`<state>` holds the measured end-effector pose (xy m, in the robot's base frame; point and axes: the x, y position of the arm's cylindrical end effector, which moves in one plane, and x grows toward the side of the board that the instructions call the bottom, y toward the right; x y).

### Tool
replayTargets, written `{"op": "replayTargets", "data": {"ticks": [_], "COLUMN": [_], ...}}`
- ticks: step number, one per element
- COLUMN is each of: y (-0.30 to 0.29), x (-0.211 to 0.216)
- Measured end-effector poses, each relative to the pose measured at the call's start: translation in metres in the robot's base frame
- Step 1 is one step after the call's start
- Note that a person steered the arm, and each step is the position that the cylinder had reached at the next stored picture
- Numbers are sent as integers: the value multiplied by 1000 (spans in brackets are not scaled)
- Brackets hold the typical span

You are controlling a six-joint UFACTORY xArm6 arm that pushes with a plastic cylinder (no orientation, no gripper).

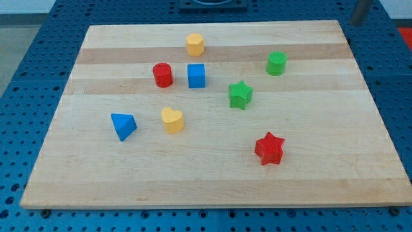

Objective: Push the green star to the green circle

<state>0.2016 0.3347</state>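
The green star lies on the wooden board, right of centre. The green circle, a short cylinder, stands up and to the right of the star, a small gap apart. A grey, blurred rod shows at the view's top right corner, and my tip is just beyond the board's top right corner, far from the green circle and from the green star. It touches no block.
A yellow hexagon is near the top. A red cylinder and a blue cube stand left of the star. A yellow heart, a blue triangle and a red star lie lower down.
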Motion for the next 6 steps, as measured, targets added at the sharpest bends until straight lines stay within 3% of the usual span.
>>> {"op": "replayTargets", "data": {"ticks": [5, 6], "y": [-7, -7], "x": [12, 52]}}
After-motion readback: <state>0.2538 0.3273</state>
